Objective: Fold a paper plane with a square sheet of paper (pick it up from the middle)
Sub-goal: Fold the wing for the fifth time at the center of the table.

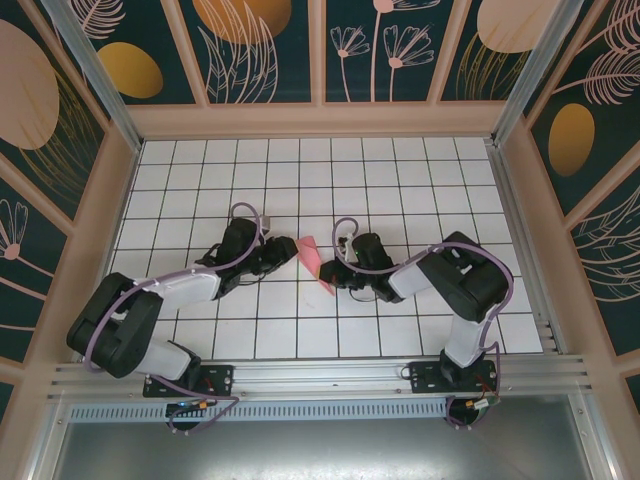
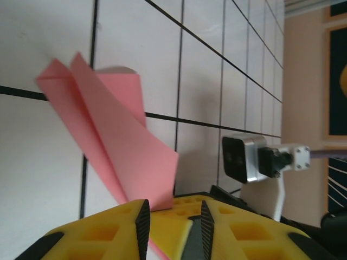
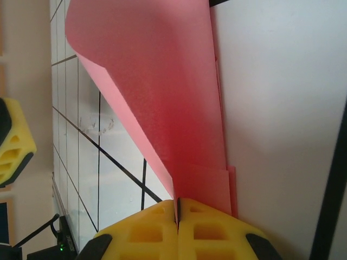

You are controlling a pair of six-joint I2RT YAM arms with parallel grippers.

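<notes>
I see my left gripper (image 1: pixel 288 251) and right gripper (image 1: pixel 328 272) nearly meeting at mid-table, with the folded pink paper (image 1: pixel 311 256) between them: no passage there. The far rows of the table (image 1: pixel 300 165) are free. The left arm (image 1: pixel 130 320) and right arm (image 1: pixel 465 285) block the near sides.

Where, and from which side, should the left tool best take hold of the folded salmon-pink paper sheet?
Probably the layered edge nearest the left tool, opposite the end pinched shut in the right tool. Come from the left, open jaws straddling the folded salmon-pink paper sheet: it is lifted edge-on, so the jaws would meet both flat faces.
</notes>
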